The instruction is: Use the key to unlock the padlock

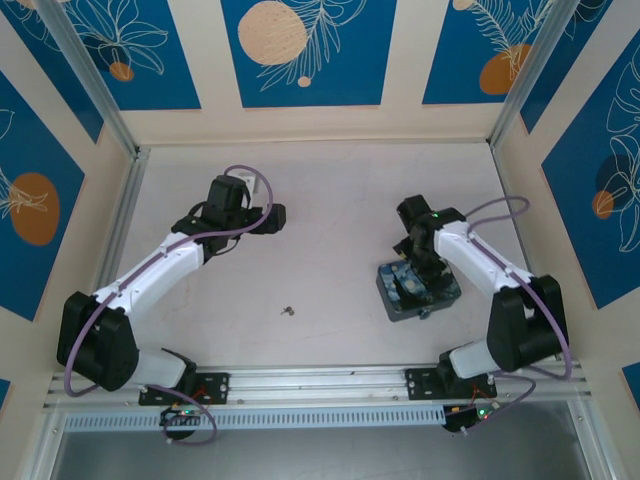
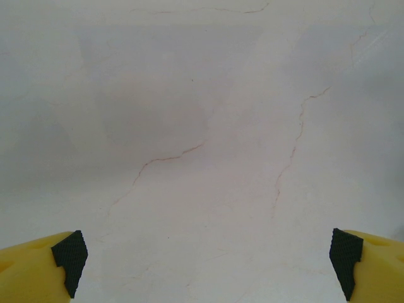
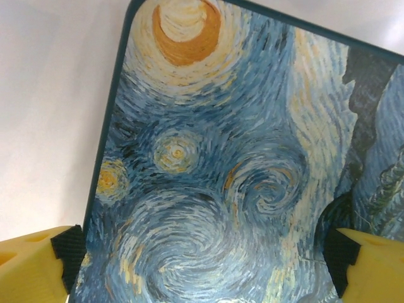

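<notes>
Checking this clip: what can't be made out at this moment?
- Top view: the dark speck on the table is too small to call key or padlock.
- Top view: the right arm covers much of the box.
- Right wrist view: the frame edges cut off the box.

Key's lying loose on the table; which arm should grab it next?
Left. The left gripper, open, hangs over the table nearer the key; the right gripper, also open, sits over the painted box, farther off.

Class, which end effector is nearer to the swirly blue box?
Right. The right end effector hovers directly over the box; the left end effector sits far across the table, over bare surface.
</notes>
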`<state>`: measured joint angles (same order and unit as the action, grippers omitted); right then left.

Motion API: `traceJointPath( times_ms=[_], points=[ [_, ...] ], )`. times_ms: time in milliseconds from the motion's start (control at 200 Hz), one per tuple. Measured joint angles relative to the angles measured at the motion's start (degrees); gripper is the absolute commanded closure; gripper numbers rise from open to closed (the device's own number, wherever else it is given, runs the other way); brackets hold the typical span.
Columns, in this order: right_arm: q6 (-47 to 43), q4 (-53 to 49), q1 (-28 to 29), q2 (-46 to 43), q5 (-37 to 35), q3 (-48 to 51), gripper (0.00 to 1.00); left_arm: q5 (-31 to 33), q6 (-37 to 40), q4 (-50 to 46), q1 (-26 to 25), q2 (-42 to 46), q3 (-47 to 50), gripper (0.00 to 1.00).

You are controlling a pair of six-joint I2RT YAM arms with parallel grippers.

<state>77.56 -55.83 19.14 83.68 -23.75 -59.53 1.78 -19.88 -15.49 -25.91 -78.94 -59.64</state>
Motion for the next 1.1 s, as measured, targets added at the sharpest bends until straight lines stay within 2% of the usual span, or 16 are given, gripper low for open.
traceJointPath(
  times_ms=[315,495,640,955,1100],
  points=[
    [-0.72,5.62,12.5,21.18,5.25,-26.16,0.01,0.57,-2.36,0.0,-0.26,1.07,0.68,0.0],
    [-5.29,8.72,14.84,22.6,7.85,-32.24,0.01,1.49,-4.28,0.0,-0.26,4.96,3.67,0.0],
    [-10.64,11.19,10.86,21.03,10.51,-30.88,0.0,1.68,-6.84,0.0,-0.26,7.93,6.08,0.0],
    [-24.63,23.89,-5.88,18.62,18.67,-17.03,0.02,1.66,-11.21,-0.02,-1.16,9.05,7.41,0.0],
    [-27.5,30.27,-9.25,18.62,24.74,-13.68,0.05,1.73,-12.7,-0.02,-2.75,9.03,7.41,0.0]
  ],
)
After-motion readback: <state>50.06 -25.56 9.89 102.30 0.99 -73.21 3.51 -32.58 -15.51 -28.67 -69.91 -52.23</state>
